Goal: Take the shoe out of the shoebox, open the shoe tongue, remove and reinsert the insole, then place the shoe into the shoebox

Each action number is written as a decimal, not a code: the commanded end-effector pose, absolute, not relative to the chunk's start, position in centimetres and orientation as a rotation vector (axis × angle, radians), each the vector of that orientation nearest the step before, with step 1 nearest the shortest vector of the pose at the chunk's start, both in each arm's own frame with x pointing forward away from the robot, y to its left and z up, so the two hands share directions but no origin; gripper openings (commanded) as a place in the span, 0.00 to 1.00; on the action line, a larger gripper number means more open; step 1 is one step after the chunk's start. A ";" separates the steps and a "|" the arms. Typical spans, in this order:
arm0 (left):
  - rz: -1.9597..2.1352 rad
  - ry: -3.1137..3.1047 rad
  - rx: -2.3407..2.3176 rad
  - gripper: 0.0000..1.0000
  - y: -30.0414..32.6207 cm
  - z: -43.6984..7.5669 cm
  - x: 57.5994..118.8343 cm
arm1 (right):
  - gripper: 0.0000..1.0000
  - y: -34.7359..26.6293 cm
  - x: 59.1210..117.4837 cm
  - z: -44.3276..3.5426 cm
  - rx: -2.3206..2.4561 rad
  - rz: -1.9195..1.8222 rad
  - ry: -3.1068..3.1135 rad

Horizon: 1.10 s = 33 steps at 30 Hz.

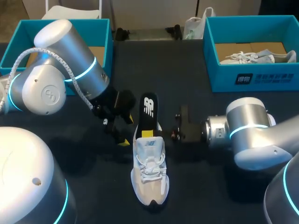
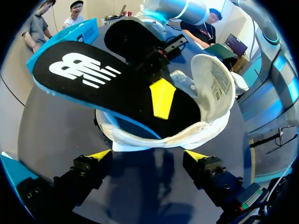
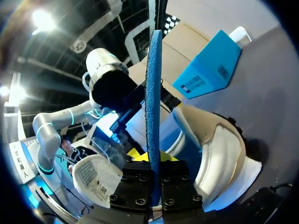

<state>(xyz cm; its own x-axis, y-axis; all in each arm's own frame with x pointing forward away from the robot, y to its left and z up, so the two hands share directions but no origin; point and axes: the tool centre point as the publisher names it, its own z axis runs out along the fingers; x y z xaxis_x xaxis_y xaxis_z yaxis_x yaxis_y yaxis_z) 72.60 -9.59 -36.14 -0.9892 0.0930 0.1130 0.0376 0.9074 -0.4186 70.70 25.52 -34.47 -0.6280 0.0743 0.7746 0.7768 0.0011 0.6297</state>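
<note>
Insole (image 1: 148,109) clamped in level right hand (image 3: 153,168), left hand (image 2: 147,155) wide at shoe (image 1: 149,172) heel

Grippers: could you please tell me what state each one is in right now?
Left gripper: open, holding nothing.
Right gripper: closed on the insole, which sticks out of the shoe.

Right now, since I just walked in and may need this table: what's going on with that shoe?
The right gripper is shut on the black insole, gripping it by its edge. The insole sits partly inside the white shoe and sticks up out of the opening. One moment can't show whether it is going in or coming out. The left gripper hangs by the heel with its fingers open, holding nothing. The shoe stands on the dark table, outside the teal shoebox.
</note>
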 end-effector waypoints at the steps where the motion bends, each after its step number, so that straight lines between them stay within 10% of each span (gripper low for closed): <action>1: 0.640 -2.941 -0.101 1.00 -9.6 -36.2 72.6 | 0.00 26.2 69.8 -35.2 -0.891 -1.687 -1.734; 4: 0.640 -2.941 -0.101 1.00 -9.6 -36.2 72.6 | 0.00 26.3 69.7 -35.2 -0.892 -1.688 -1.732; 9: 0.640 -2.941 -0.101 1.00 -9.6 -36.2 72.6 | 0.34 26.3 69.8 -33.6 -0.877 -1.703 -1.777; 33: 0.640 -2.941 -0.101 1.00 -9.6 -36.2 72.6 | 0.35 25.7 72.1 -30.7 -0.833 -1.765 -1.842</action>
<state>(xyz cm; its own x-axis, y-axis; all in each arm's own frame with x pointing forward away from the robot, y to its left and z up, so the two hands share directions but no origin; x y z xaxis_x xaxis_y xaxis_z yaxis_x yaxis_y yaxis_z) 72.60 -9.59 -36.14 -0.9892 0.0930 0.1130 0.0375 0.9074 -0.4186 72.05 25.68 -30.92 -0.7144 0.1095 0.6911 0.6949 -0.0044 0.7191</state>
